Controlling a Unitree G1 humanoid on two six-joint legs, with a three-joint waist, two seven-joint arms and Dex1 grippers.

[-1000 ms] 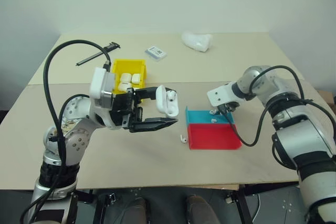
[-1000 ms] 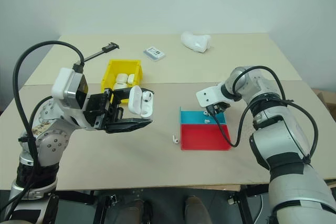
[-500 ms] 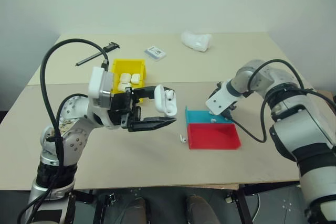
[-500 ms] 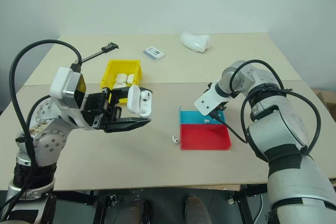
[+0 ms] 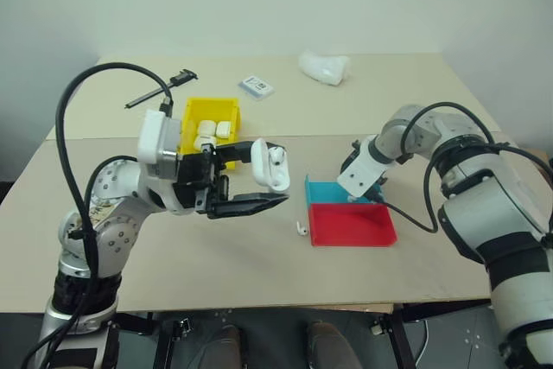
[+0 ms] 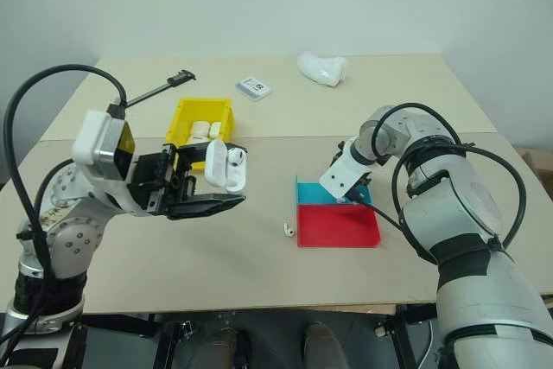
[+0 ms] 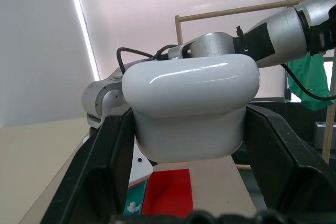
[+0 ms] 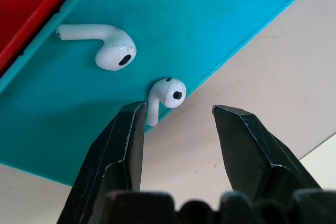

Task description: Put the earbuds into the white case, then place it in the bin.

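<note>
Earbuds are lying in the teal tray (image 5: 321, 191), and the right gripper (image 8: 176, 129) is hanging just above one of them (image 8: 164, 96) with its fingers spread apart and empty. That earbud is sitting at the tray's edge, directly ahead of the gap between the fingers, its stem running toward the nearer finger (image 8: 123, 145); a second earbud (image 8: 102, 47) is lying deeper in the tray, and a third (image 5: 301, 229) on the table beside the red tray (image 5: 352, 224). The left gripper (image 5: 263, 181) is clamping the white case (image 5: 264, 164) in mid-air, lid apparently open, near the yellow bin (image 5: 212, 111). Compared with a second ago, the right wrist is now rolled and pitched more steeply down over the teal tray, while the left is keeping still.
</note>
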